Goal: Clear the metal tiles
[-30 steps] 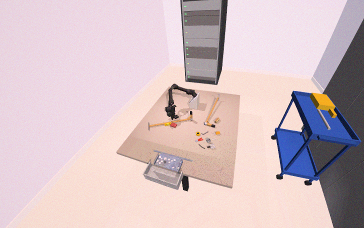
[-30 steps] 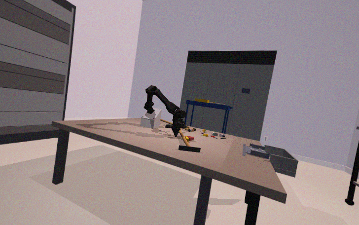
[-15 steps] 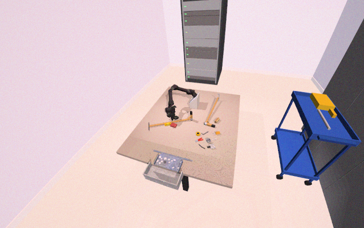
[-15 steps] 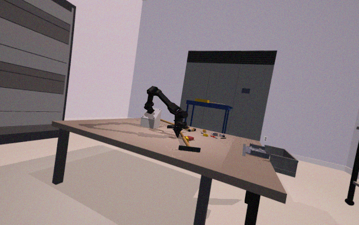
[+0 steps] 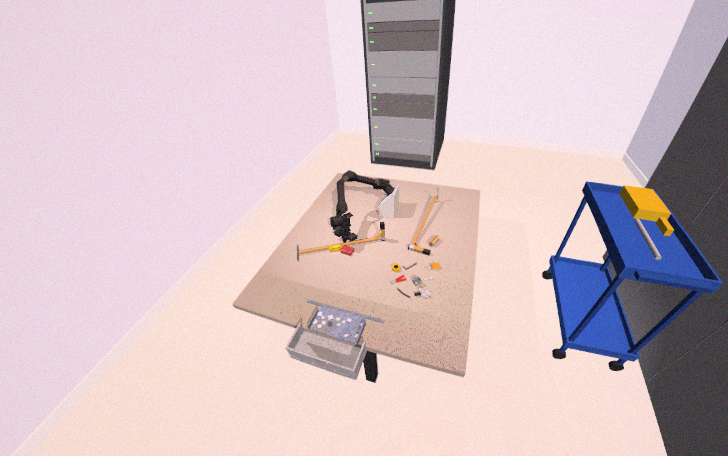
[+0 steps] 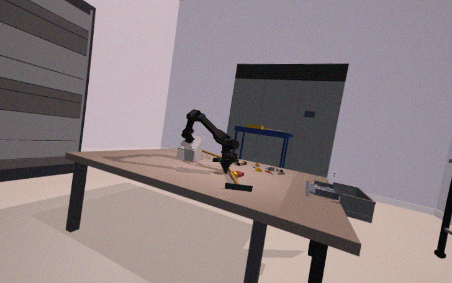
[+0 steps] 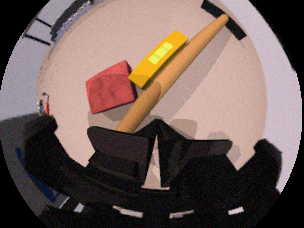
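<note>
Long-handled scraper (image 5: 316, 249) (image 6: 235, 180) (image 7: 175, 74) looks stiff, probably blade-heavy; its bare shaft suits a firm mid-length hold. Gripper (image 5: 348, 237) (image 6: 225, 171) (image 7: 158, 121) fingers are together, empty.

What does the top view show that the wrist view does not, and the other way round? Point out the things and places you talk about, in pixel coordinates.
Only the top view: the catch box (image 5: 300, 354), the second long-handled tool (image 5: 425, 217) and the white arm base (image 5: 394, 206).

Only the wrist view: the shut fingertips close up and the lighter patches on the yellow block's upper face.

Both: the end effector (image 5: 349, 237) (image 7: 158, 121), red block (image 5: 347, 250) (image 7: 111, 89), yellow block (image 5: 334, 248) (image 7: 143, 71) and nearer tool's wooden handle (image 5: 316, 249) (image 7: 172, 73).
</note>
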Available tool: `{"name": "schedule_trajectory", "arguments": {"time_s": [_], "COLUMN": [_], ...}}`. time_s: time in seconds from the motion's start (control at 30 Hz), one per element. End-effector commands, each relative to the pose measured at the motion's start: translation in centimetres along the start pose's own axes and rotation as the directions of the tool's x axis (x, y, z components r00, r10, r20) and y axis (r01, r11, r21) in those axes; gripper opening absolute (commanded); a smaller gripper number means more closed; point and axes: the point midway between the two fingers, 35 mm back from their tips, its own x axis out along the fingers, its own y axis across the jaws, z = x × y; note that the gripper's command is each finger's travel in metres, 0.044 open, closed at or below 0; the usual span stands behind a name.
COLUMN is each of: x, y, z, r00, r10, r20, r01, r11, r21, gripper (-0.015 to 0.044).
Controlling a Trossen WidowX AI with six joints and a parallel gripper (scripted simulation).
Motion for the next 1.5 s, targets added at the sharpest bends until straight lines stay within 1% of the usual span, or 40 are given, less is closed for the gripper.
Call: {"name": "schedule_trajectory", "arguments": {"time_s": [0.0,1.47], "x": [-0.2,0.4], "y": [0.3,3.9], "z": [0.5,2.9], "r00": [1.0,1.0], "r10": [-0.002,0.0], "r20": [0.006,0.006], "r01": [0.002,0.0], "r11": [1.0,1.0], "r21": [0.003,0.006], "gripper": [0.0,0.0]}}
